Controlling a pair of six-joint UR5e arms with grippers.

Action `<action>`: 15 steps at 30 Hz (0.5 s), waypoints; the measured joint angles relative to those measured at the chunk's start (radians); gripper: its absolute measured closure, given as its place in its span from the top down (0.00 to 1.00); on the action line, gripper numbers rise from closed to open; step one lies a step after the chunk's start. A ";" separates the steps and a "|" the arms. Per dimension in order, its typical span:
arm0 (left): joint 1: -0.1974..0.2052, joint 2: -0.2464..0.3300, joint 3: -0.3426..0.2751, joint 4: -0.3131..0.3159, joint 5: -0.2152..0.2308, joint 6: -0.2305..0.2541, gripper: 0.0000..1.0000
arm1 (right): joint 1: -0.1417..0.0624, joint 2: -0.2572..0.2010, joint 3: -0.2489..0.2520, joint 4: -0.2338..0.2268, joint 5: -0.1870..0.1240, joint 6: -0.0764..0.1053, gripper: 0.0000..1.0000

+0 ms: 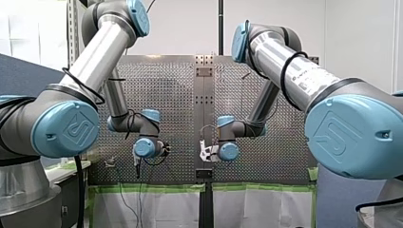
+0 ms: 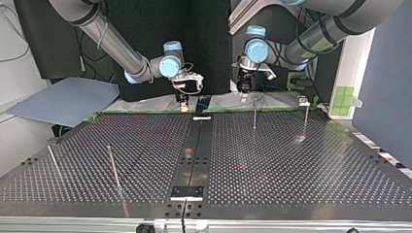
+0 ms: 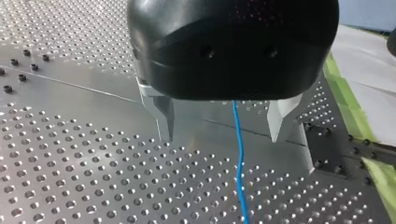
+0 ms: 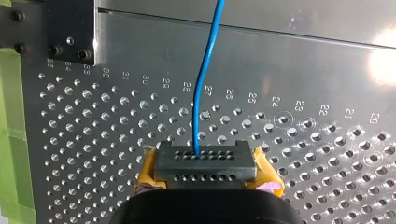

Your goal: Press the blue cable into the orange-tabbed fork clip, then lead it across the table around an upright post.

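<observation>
Blue cable (image 4: 205, 79) runs over the desk (image 4: 327, 70) from my right end effector (image 4: 205, 165), clenched on it — a firm hold for leading — and passes between the released fingers (image 3: 166, 121) of my left end effector (image 3: 224, 126), ready, I judge, to regrip.

The blue cable (image 4: 205, 79) crosses a silver-grey table (image 4: 327, 70) patterned with even rows of holes and small numbers, with green tape (image 4: 11, 140) along its edge. My right arm's jaws wear yellow pads (image 4: 267, 173) beside a dark grey, hole-dotted block (image 4: 205, 168). My left arm's jaws are pale metal under a black housing (image 3: 233, 46).
</observation>
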 joint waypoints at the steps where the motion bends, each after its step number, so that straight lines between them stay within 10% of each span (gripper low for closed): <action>1: 0.000 -0.001 0.005 -0.003 -0.003 -0.001 1.00 | 0.000 0.000 0.000 0.000 0.000 0.000 0.00; 15: -0.002 -0.007 0.093 -0.081 -0.013 -0.013 1.00 | 0.000 0.000 0.000 0.002 -0.009 0.000 0.00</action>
